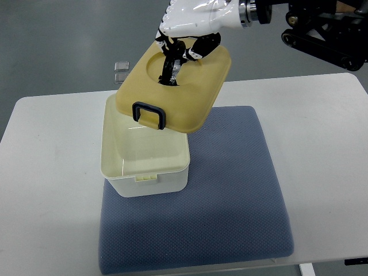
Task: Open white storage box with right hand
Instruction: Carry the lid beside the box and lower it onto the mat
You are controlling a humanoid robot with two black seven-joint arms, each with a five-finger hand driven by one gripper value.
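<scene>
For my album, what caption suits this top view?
Right hand lifts tan plastic lid off white storage box on blue mat.

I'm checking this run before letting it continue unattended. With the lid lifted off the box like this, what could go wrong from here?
1. The right hand holds the tan lid only by its fingers in the round recess on top, and the lid hangs tilted; it could slip and drop onto the white storage box.
2. The lid's lower edge, with the dark latch, still overlaps the box's far rim; moving sideways could catch the box and drag it across the blue mat.
</scene>
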